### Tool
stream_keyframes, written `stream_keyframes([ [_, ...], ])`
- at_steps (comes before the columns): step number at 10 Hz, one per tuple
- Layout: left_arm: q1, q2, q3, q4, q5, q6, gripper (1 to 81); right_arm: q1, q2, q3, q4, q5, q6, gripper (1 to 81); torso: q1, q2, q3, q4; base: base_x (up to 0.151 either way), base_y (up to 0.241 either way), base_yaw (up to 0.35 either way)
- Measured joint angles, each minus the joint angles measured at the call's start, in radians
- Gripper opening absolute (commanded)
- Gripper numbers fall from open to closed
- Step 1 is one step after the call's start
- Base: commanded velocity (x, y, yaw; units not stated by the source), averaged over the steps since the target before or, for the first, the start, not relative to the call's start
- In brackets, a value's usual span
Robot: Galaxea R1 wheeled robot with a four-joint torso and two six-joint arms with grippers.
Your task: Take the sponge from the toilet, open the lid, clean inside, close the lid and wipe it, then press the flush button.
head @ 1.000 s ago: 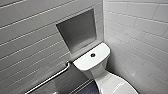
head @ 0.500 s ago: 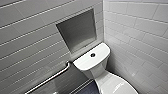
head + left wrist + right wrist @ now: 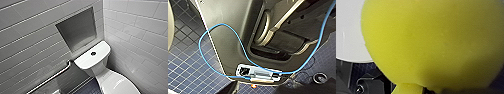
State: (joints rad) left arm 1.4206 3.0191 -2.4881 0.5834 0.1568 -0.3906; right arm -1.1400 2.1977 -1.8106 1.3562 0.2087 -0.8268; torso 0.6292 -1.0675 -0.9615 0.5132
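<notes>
The white toilet's tank [image 3: 92, 58] stands in the corner, with a round flush button [image 3: 93, 53] in its flat top. In front of it the glossy oval lid [image 3: 117, 83] appears to lie down over the bowl. The bright yellow sponge [image 3: 436, 42] shows very large and close in the right wrist view, pinched narrow at one end where my right gripper is shut on it. Behind the sponge is a white rounded toilet surface [image 3: 348, 32]. My left gripper stands open, and I see nothing in it.
A square niche [image 3: 78, 30] is set into the tiled wall above the tank. A metal grab bar [image 3: 50, 78] runs along the wall left of the toilet. The left wrist view has my own base, a blue cable [image 3: 218, 27] and dark tiled floor [image 3: 185, 67].
</notes>
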Motion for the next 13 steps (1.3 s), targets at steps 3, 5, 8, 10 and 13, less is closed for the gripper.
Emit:
stream_keyframes([
  [3, -0.009, 0.000, 0.000, 0.000, 0.001, 0.000, 81.1, -0.074, 0.166, -0.173, -0.012, -0.053, -0.008, 1.0, -0.054, 0.087, 0.051, -0.033, 0.000, 0.000, 0.000],
  [5, -0.016, -0.003, 0.000, 0.000, 0.001, 0.000, 81.1, -0.132, 0.224, -0.264, -0.023, -0.079, -0.011, 1.0, -0.102, 0.159, 0.103, -0.081, 0.000, 0.000, 0.000],
  [8, -0.024, -0.006, -0.001, -0.002, 0.004, 0.000, 81.1, -0.204, 0.269, -0.319, -0.033, -0.103, -0.011, 1.0, -0.167, 0.258, 0.203, -0.107, 0.000, 0.000, 0.000],
  [10, -0.027, -0.009, -0.004, -0.003, 0.005, 0.000, 81.1, -0.213, 0.323, -0.358, -0.077, -0.112, -0.014, 1.0, -0.215, 0.330, 0.278, -0.107, 0.000, 0.000, 0.000],
  [13, -0.021, -0.013, -0.006, -0.003, 0.009, 0.000, 81.1, -0.251, 0.383, -0.496, -0.134, -0.164, -0.014, 1.0, -0.268, 0.407, 0.334, -0.107, 0.000, 0.000, 0.000],
])
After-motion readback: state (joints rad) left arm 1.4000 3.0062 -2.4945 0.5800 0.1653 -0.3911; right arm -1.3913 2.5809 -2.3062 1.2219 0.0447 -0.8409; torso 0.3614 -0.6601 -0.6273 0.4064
